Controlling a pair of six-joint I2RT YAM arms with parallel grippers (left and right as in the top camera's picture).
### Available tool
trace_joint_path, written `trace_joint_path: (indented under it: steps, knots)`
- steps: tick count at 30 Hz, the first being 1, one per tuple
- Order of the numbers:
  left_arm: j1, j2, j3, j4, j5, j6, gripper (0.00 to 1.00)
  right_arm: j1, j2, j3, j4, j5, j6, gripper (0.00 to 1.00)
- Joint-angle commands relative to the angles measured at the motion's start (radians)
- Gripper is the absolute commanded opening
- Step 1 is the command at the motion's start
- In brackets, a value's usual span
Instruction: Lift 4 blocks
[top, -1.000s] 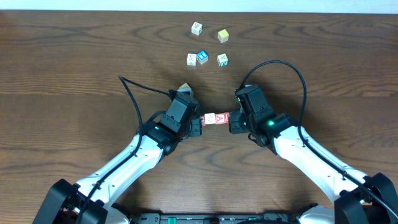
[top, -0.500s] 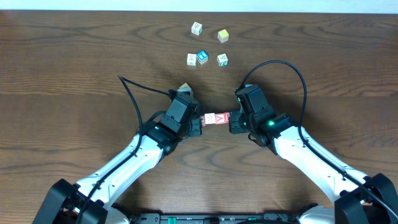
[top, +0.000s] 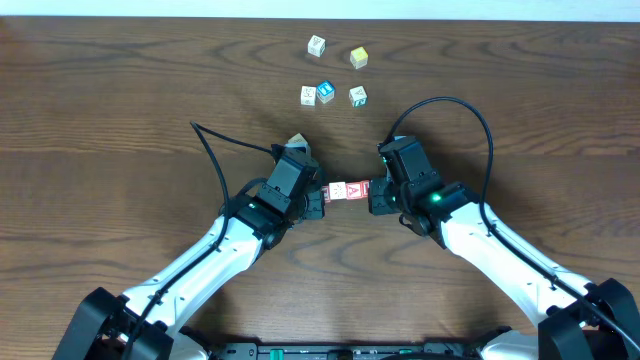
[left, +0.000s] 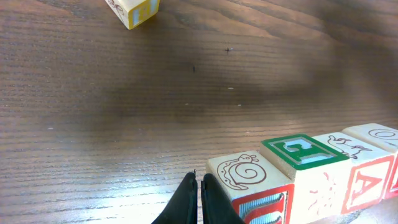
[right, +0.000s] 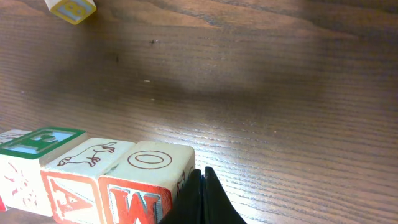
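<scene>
A: Where is the row of four blocks (top: 347, 190)?
B: Mid-table, pinned endwise. The left gripper (left: 199, 190), clenched on nothing, presses its 9 o'clock end, and the right gripper (right: 202, 186), likewise clenched, presses at 3 o'clock.
A: And the lift?
B: Both arms should rise together and level, pressing inward evenly, or the row may buckle.

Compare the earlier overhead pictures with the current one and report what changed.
Nothing visibly changed. The left pincer and right pincer stay shut, pressed against opposite ends of the row of blocks. The loose cubes beyond them lie where they were.
</scene>
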Motion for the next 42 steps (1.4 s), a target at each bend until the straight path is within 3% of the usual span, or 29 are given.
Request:
trace_joint_path:
  steps: [1, 42]
  knots:
    - [-0.036, -0.018, 0.055, 0.043, 0.181, -0.02, 0.07, 0.061, -0.026, 0.068, 0.018, -0.238, -0.004, 0.01]
    - [-0.036, -0.087, 0.064, 0.043, 0.177, -0.019, 0.07, 0.061, -0.078, 0.072, -0.004, -0.227, -0.004, 0.01]
